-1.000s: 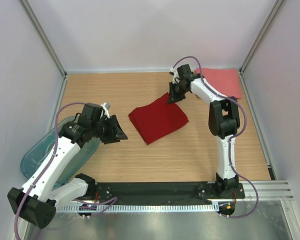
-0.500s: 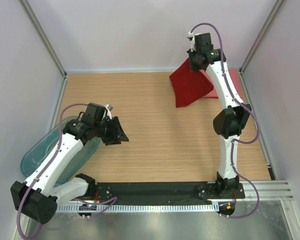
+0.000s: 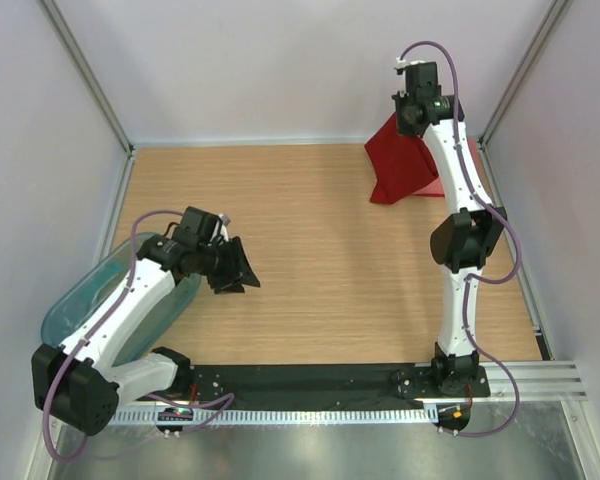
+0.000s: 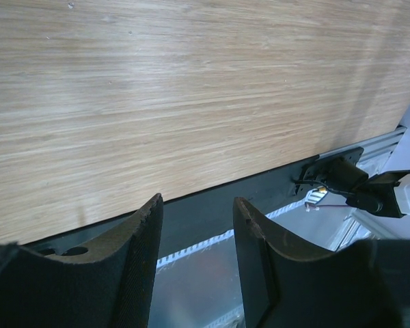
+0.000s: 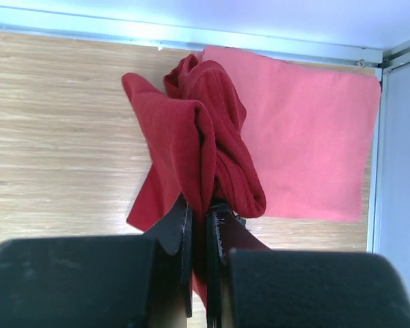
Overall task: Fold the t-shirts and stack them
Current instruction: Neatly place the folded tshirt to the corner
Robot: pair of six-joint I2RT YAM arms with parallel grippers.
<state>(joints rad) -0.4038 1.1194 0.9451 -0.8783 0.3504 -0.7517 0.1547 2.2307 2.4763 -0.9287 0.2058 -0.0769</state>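
My right gripper (image 3: 416, 122) is raised at the back right and shut on the dark red t-shirt (image 3: 402, 165), which hangs bunched from it, its lower end by the table. In the right wrist view the gripper (image 5: 200, 212) pinches the red cloth (image 5: 198, 143) between its fingers. The salmon-pink t-shirt (image 5: 307, 137) lies folded flat in the back right corner, below and right of the hanging shirt; in the top view only strips of it (image 3: 472, 160) show. My left gripper (image 3: 242, 272) is open and empty over the bare table; its fingers (image 4: 140, 239) stand apart.
A translucent teal bin (image 3: 70, 310) sits at the left edge under my left arm. Metal frame posts and white walls enclose the wooden table (image 3: 320, 260). A black base strip (image 3: 310, 385) runs along the near edge.
My right gripper has lifted the dark red t-shirt off the table's middle and carried it up and to the back right, over the pink shirt. The left gripper dipped slightly.
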